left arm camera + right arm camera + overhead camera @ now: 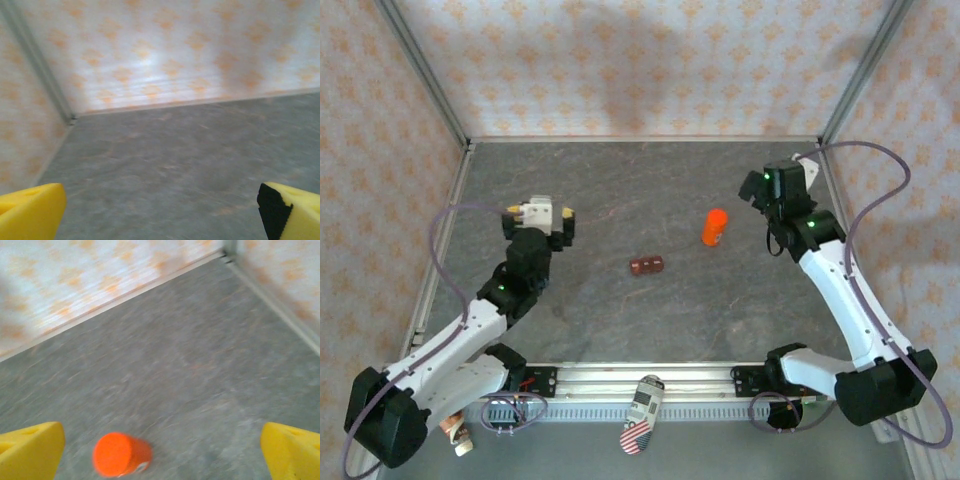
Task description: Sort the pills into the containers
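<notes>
The container, a small dark reddish-brown pill box (647, 265), lies on the grey table near the middle. A bright orange bottle (714, 227) stands to its right and a little farther back. My left gripper (538, 208) hovers at the left, well away from the box. It is open, and its yellow fingertips (30, 212) frame bare table in the left wrist view. My right gripper (760, 188) is raised to the right of the bottle and is open too. In the right wrist view the orange bottle (121, 455) sits low between the fingers (292, 452), nearer the left one and untouched.
Patterned walls with metal corner posts (425, 75) close in the table on three sides. An aluminium rail (650, 378) runs along the near edge between the arm bases. A striped flag-patterned object (642, 412) lies across it at the front.
</notes>
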Available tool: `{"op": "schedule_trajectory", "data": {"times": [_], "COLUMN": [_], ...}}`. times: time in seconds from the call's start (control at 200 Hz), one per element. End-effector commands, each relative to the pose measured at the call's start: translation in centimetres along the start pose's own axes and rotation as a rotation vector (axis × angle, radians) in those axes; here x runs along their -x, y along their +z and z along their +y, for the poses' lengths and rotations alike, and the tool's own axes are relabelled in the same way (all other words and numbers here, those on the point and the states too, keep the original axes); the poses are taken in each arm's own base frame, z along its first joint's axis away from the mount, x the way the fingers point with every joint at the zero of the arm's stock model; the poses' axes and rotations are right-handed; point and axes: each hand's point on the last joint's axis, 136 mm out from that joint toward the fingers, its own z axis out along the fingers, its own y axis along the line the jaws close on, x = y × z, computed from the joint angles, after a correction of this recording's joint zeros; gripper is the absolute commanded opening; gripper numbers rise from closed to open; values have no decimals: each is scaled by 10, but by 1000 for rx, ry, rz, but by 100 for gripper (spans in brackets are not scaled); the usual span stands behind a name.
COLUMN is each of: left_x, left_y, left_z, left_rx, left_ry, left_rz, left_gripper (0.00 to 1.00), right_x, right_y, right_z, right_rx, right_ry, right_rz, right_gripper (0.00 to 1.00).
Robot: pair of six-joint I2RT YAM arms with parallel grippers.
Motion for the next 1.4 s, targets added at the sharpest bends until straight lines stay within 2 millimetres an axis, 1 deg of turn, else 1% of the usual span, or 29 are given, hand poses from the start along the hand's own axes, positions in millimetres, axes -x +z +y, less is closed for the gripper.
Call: {"op": "schedule_trajectory", "data": {"times": [0.0, 0.095, 0.15, 0.235, 0.375, 0.405, 0.42, 0.485, 0.581, 0.636, 0.696, 0.776, 0.856, 0.881, 0.896, 0.926, 1.016, 1.051, 1.066, 1.101, 1.121, 1.146, 1.186, 1.231, 1.246, 1.271, 1.291, 1.356, 1.396], "left_x": [9, -10, -22, -39, -64, -69, -72, -84, -88, -94, -108, -120, -129, -135, -133, -136, -135, -134, -138, -140, -139, -140, -141, -140, -141, -141, -142, -142, -142], "left_y": [2, 13, 21, 34, 48, 51, 52, 57, 64, 70, 74, 77, 81, 83, 84, 87, 94, 96, 97, 99, 100, 100, 101, 103, 104, 106, 107, 107, 107], "left_z": [39, 54, 60, 61, 60, 59, 59, 55, 54, 58, 57, 55, 48, 44, 41, 34, 18, 16, 15, 12, 11, 12, 12, 15, 16, 20, 24, 25, 25], "left_rx": [112, 140, 150, 146, 167, 166, 164, 156, 157, 167, 158, 150, 107, 91, 77, 40, -39, -52, -58, -69, -73, -75, -75, -72, -70, -53, -37, -39, -38], "left_ry": [-18, -77, -119, -154, -169, -180, -184, -186, -138, -141, -142, -157, -155, -146, -146, -134, -91, -86, -77, -69, -70, -74, -80, -94, -100, -114, -123, -126, -125], "left_rz": [-40, -1, 19, 31, 26, 29, 33, 51, 55, 60, 117, 88, 89, 105, 90, 95, 102, 109, 133, 151, 156, 162, 164, 169, 175, 185, 192, 187, 187], "left_gripper": [100, 100, 100, 100, 100, 100, 100, 100, 100, 100, 100, 100, 100, 100, 100, 100, 100, 100, 100, 100, 100, 100, 100, 100, 100, 100, 100, 100, 100], "right_x": [18, 16, 11, 3, -12, -13, -18, -28, -40, -46, -53, -64, -71, -74, -76, -81, -91, -94, -97, -100, -102, -105, -102, -107, -107, -101, -102, -105, -102], "right_y": [9, 17, 24, 38, 61, 62, 69, 80, 93, 100, 106, 115, 120, 121, 120, 120, 121, 125, 128, 133, 137, 143, 148, 156, 157, 157, 157, 156, 154], "right_z": [-50, -74, -80, -84, -86, -86, -86, -85, -85, -83, -83, -77, -72, -72, -72, -73, -74, -71, -69, -62, -62, -64, -67, -71, -71, -70, -70, -71, -69], "right_rx": [-214, -291, -307, -318, -351, -350, -355, -353, -349, -329, -321, -277, -224, -205, -194, -170, -119, -98, -87, -59, -51, -35, -45, -58, -45, -19, -14, -21, -11], "right_ry": [78, 148, 152, 128, 50, 44, 26, -13, -47, -59, -67, -131, -178, -187, -185, -183, -166, -178, -191, -212, -213, -201, -182, -181, -171, -152, -154, -164, -161], "right_rz": [-184, -266, -286, -288, -276, -283, -269, -259, -252, -256, -256, -233, -270, -294, -311, -333, -365, -359, -342, -316, -301, -280, -311, -223, -202, -220, -234, -215, -237], "right_gripper": [100, 100, 100, 100, 100, 100, 100, 100, 100, 100, 100, 100, 100, 100, 100, 100, 100, 100, 100, 100, 100, 99, 100, 100, 100, 99, 99, 99, 99]}}
